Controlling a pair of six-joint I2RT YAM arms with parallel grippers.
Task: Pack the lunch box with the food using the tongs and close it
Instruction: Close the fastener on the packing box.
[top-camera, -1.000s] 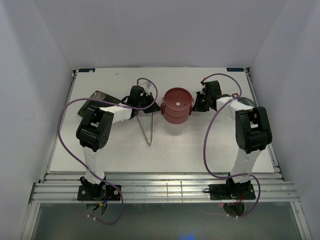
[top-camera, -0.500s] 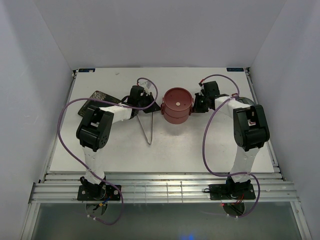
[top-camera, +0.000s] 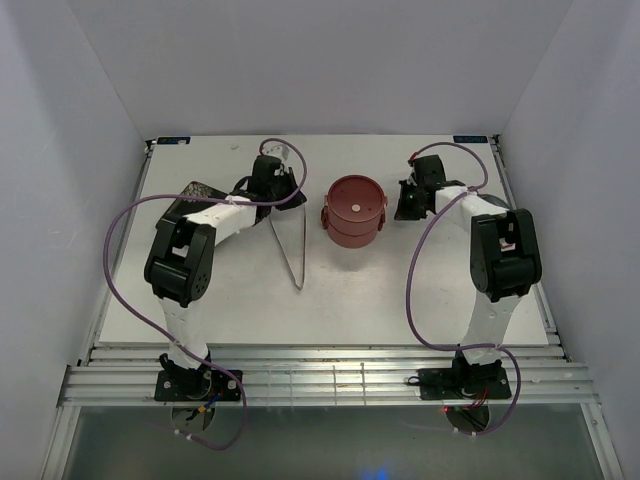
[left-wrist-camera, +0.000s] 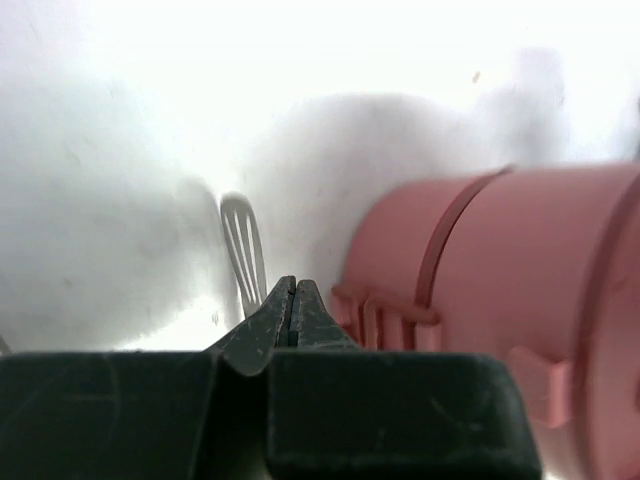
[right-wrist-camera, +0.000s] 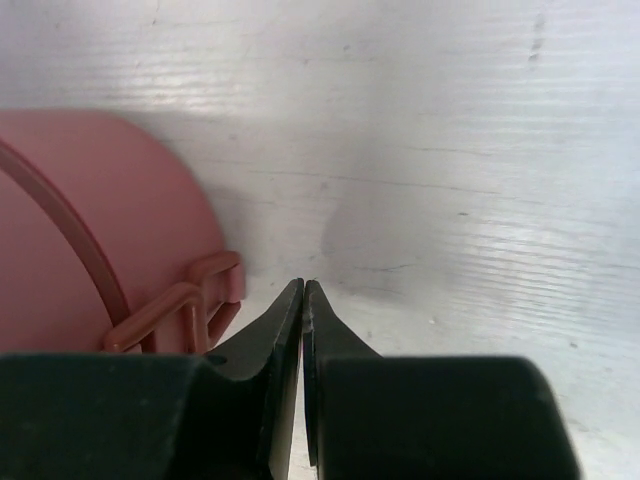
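The lunch box (top-camera: 354, 211) stands stacked and lidded at mid-table, dusty red with a flat round lid. In the left wrist view its wall (left-wrist-camera: 500, 290) and a side handle (left-wrist-camera: 385, 315) lie just right of my fingertips. My left gripper (top-camera: 297, 198) (left-wrist-camera: 292, 285) is shut and empty, a short gap left of the box. My right gripper (top-camera: 401, 207) (right-wrist-camera: 303, 285) is shut and empty too, just right of the box (right-wrist-camera: 90, 220) and its handle (right-wrist-camera: 190, 300). The silver tongs (top-camera: 291, 245) (left-wrist-camera: 243, 250) lie on the table left of the box. No food is in view.
A dark patterned plate (top-camera: 195, 190) lies at the back left, partly behind my left arm. White walls close in the table on three sides. Purple cables loop off both arms.
Both grippers have drawn back from the lunch box's sides, the left one leftward and toward the back, the right one slightly rightward. The box and tongs have not moved.
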